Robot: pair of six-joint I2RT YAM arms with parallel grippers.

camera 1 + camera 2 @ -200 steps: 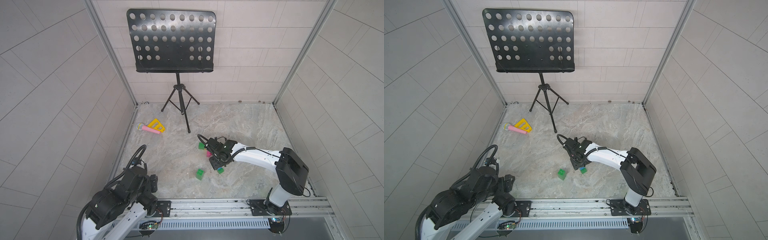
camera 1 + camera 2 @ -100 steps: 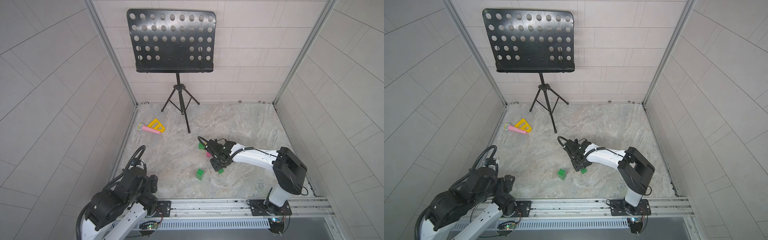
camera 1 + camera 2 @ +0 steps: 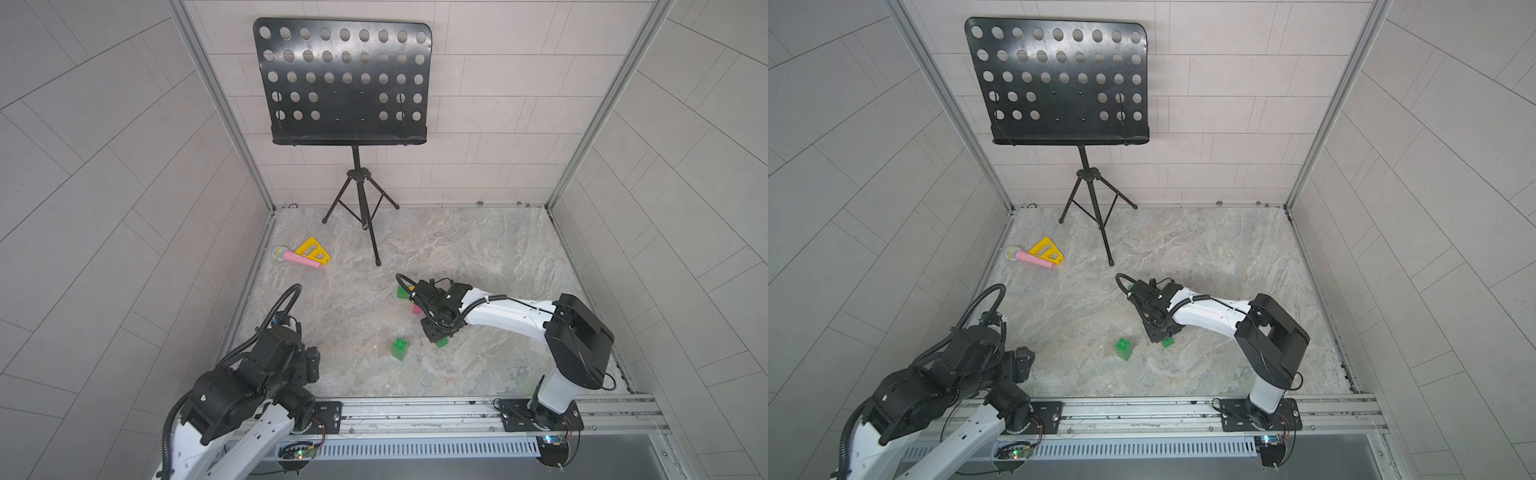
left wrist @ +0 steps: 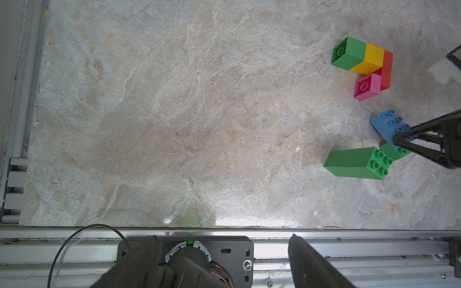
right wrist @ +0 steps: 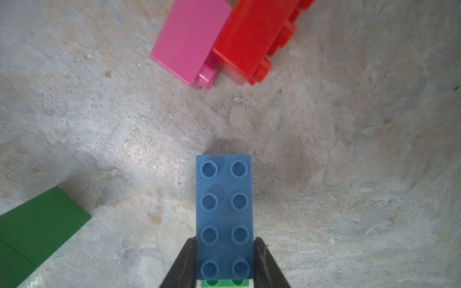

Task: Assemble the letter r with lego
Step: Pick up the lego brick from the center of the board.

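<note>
Moved: right gripper (image 5: 224, 240) has closed — jaws now clamped on blue brick (image 5: 224, 197)
Left gripper (image 4: 221, 237): jaws apart — above base rail (image 4: 349, 246)

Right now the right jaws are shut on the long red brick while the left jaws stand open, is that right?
Not quite. The right jaws are shut on the long blue brick, not a red one, as the right wrist view shows. The left jaws do stand open.
</note>
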